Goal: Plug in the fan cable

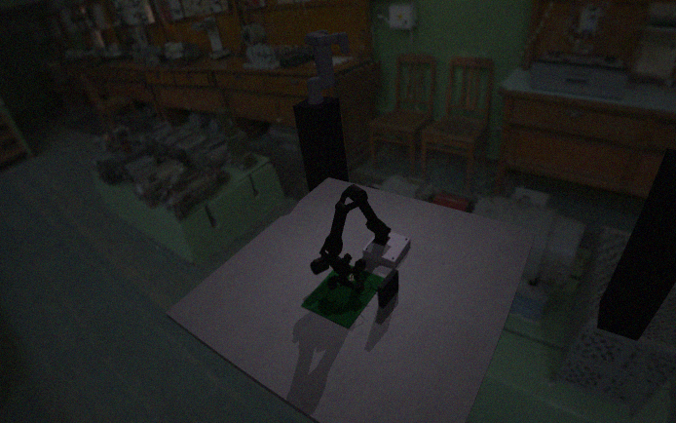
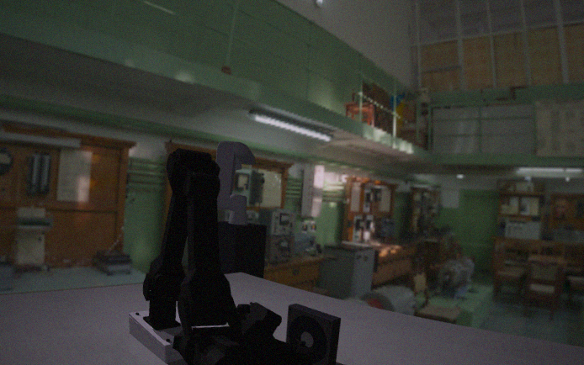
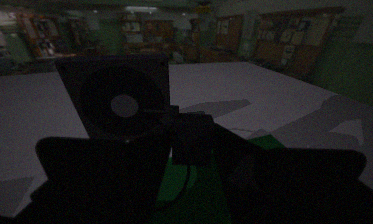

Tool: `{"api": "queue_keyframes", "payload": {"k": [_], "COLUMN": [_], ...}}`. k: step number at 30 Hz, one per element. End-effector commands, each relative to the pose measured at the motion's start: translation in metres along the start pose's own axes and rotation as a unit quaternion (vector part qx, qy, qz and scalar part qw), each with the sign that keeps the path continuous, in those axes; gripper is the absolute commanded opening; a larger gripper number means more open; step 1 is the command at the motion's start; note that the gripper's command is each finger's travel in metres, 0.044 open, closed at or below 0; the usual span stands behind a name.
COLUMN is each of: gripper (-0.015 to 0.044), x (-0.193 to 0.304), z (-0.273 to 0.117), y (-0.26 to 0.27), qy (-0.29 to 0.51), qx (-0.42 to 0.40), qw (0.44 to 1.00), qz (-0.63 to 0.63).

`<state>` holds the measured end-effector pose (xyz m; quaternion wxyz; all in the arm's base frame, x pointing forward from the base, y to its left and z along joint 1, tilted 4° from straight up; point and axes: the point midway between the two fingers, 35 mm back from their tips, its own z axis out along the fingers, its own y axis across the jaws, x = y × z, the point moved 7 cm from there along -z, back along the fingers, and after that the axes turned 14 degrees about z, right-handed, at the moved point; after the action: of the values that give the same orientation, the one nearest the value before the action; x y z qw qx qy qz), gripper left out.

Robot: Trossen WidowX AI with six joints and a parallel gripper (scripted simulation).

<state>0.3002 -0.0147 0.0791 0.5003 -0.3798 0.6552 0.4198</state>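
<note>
The dark square fan (image 1: 389,290) (image 2: 331,337) (image 3: 124,106) stands upright beside the green board (image 1: 312,302) (image 3: 269,142). My gripper (image 1: 358,283) (image 3: 192,127) is shut on the dark cable plug (image 3: 191,150), low over the board. In the wrist view the plug sits between the fingertips, and a thin dark cable (image 3: 188,184) curves down below it. Fine wires also run between the fan and the fingertips. The four-pin header cannot be made out; the plug and fingers cover that area and the picture is very dark. Whether the plug touches a header cannot be told.
The arm's white base block (image 1: 399,246) (image 2: 149,337) stands behind the board on the pale table (image 1: 256,315) (image 2: 58,317). The fan stands close to the gripper on one side. Shadows of the arm and fan fall across the table.
</note>
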Motion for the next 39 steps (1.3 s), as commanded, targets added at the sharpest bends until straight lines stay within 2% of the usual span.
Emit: {"api": "queue_keyframes", "payload": {"k": [1, 39], "gripper": [0.0, 0.0], "x": [0.0015, 0.0006], "z": [-0.0013, 0.0039], "y": [0.0027, 0.0], "qy": [-0.011, -0.002], "qx": [-0.002, -0.001], "qw": [1.0, 1.0], "qz": [-0.003, 0.004]}}
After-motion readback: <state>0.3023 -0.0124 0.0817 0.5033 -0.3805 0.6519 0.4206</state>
